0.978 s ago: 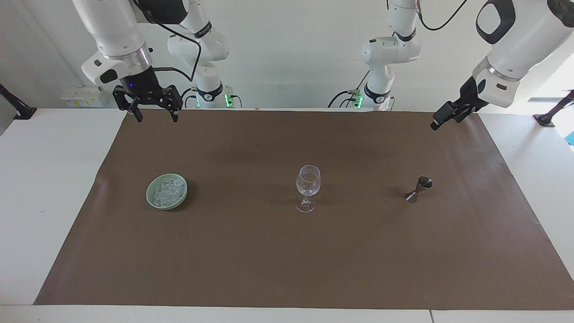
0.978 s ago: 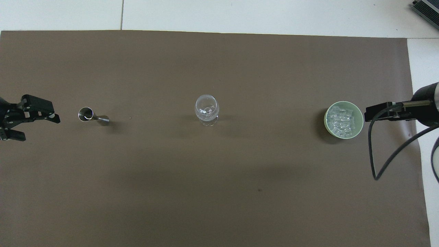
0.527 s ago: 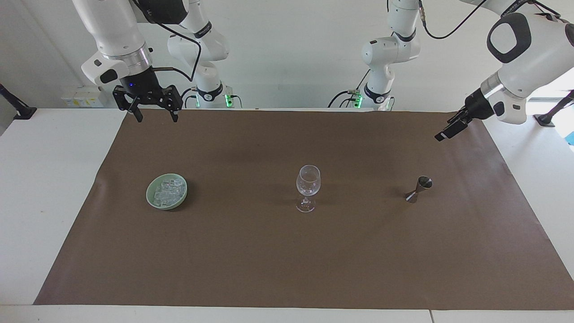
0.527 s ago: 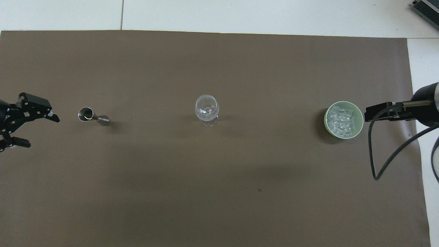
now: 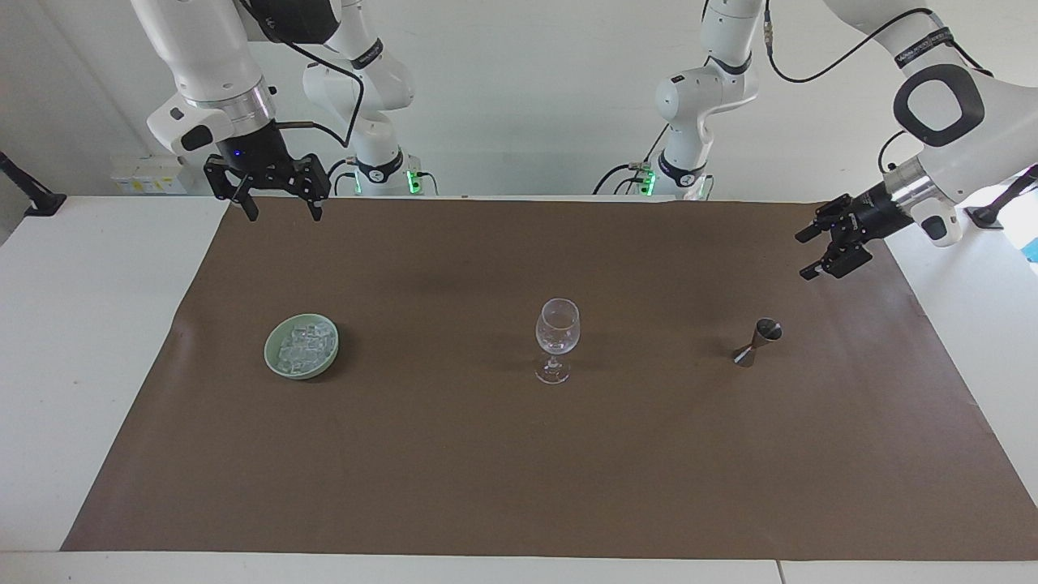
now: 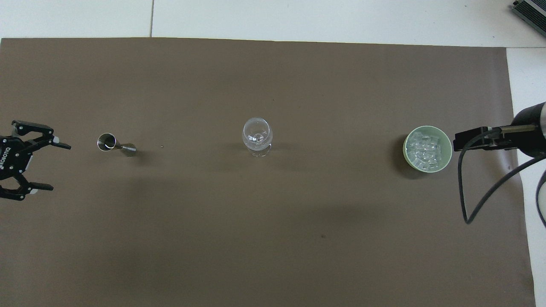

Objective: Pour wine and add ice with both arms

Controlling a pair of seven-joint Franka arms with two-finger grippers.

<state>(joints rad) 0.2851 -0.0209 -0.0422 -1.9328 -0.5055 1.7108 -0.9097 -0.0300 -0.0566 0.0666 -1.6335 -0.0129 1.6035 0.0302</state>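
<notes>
A clear stemmed wine glass [image 5: 556,328] [image 6: 257,135] stands upright mid-mat and looks empty. The ice [image 5: 306,342] [image 6: 424,149] is heaped in a pale green bowl [image 5: 269,354] [image 6: 448,140] toward the right arm's end. A small metal jigger [image 5: 758,341] [image 6: 111,143] stands toward the left arm's end; no wine shows. My left gripper [image 5: 805,256] [image 6: 59,167] hovers open over the mat beside the jigger, its fingers pointing mostly down, at a slant, holding nothing. My right gripper [image 5: 280,207] hangs open and empty, high over the mat's edge by its base.
A brown mat [image 5: 519,470] covers most of the white table [image 5: 89,324]. The right arm's black cable [image 6: 473,200] loops over the mat next to the bowl. The three things stand in one line, well apart.
The left gripper has come down toward the mat and turned at the wrist, so its open fingers now point mostly down, at a slant. The right arm has not moved.
</notes>
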